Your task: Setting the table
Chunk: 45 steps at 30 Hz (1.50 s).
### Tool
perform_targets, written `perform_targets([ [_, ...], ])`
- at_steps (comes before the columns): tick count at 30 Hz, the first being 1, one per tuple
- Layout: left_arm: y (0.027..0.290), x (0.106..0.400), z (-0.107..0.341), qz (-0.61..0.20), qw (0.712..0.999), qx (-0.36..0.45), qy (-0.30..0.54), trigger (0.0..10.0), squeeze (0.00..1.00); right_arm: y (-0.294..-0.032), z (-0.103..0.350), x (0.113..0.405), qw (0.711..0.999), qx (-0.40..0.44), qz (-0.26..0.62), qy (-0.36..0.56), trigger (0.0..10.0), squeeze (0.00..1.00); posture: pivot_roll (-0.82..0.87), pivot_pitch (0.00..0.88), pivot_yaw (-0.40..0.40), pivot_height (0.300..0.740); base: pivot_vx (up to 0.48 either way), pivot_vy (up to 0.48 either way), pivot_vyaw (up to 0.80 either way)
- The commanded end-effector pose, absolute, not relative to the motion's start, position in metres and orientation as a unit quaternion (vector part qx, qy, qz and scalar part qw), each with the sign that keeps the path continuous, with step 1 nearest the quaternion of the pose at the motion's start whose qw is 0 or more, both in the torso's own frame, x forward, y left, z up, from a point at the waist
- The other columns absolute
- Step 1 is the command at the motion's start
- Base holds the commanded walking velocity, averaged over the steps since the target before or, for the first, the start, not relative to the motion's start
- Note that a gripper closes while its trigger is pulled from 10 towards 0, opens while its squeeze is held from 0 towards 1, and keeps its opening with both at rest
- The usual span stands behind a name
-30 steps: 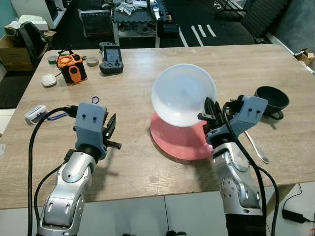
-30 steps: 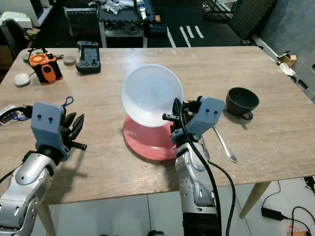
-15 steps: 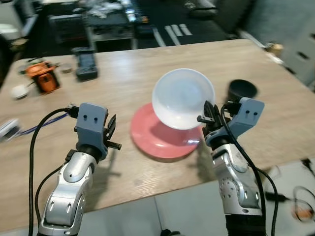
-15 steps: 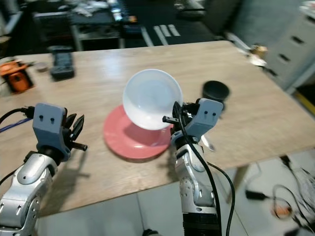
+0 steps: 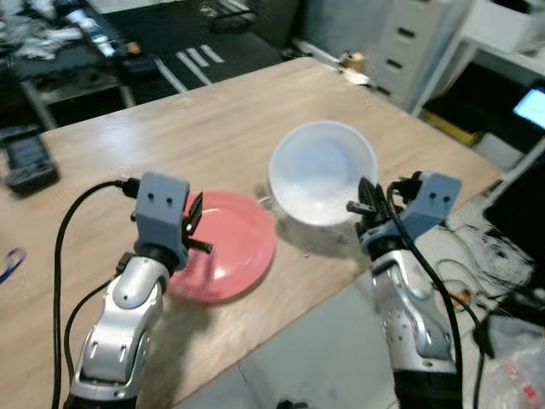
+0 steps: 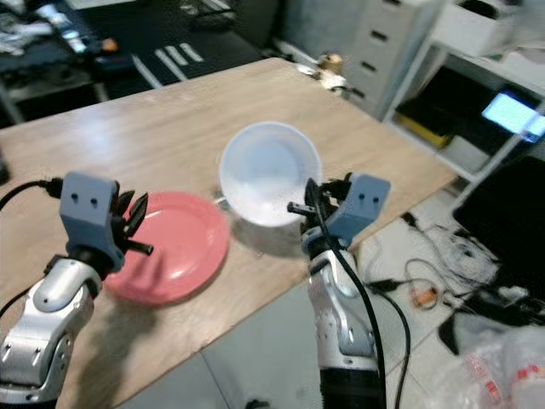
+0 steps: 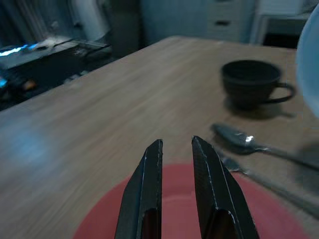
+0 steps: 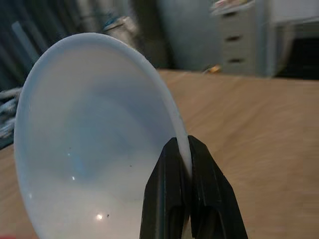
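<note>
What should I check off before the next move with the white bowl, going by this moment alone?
1. Right end effector shut on the white bowl rim: ok, both fingers pinch the edge.
2. Bowl clear of the table: ok, it is held tilted in the air.
3. Red plate free to take the bowl: ok, nothing lies on it.
4. Left end effector out of the way: not ok, it hovers over the plate with fingers slightly apart.
5. Black cup and spoon beside the plate: ok, both rest on the table.
6. Head view sharp: not ok, blurred.
</note>
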<state>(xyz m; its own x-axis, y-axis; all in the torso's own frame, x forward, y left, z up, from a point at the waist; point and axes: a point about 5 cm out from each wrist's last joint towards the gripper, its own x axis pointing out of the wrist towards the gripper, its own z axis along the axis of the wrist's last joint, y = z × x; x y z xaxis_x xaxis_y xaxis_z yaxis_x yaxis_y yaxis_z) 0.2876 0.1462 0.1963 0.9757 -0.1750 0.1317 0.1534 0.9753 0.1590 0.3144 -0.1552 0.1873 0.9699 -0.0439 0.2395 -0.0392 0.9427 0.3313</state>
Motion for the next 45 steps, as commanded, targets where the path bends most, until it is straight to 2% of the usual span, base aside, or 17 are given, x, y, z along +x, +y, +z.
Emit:
perform_targets([
  [1,0.148,0.289,0.191,-0.083,0.991,0.086,-0.062,10.0,0.0,-0.156,0.183,0.314,0.977,0.175,-0.008,-0.118,10.0,0.0,0.04,0.047,0.061,0.74,0.0,0.0,-0.8],
  [19,0.136,0.293,0.201,-0.134,0.982,0.101,-0.086,10.0,0.0,-0.16,0.18,0.312,0.979,0.168,-0.019,-0.118,10.0,0.0,0.03,0.049,0.069,0.74,0.0,0.0,-0.8],
  [45,0.133,0.29,0.194,-0.141,0.982,0.097,-0.079,10.0,0.0,-0.158,0.178,0.312,0.981,0.16,-0.013,-0.112,10.0,0.0,0.03,0.05,0.062,0.74,0.0,0.0,-0.8],
])
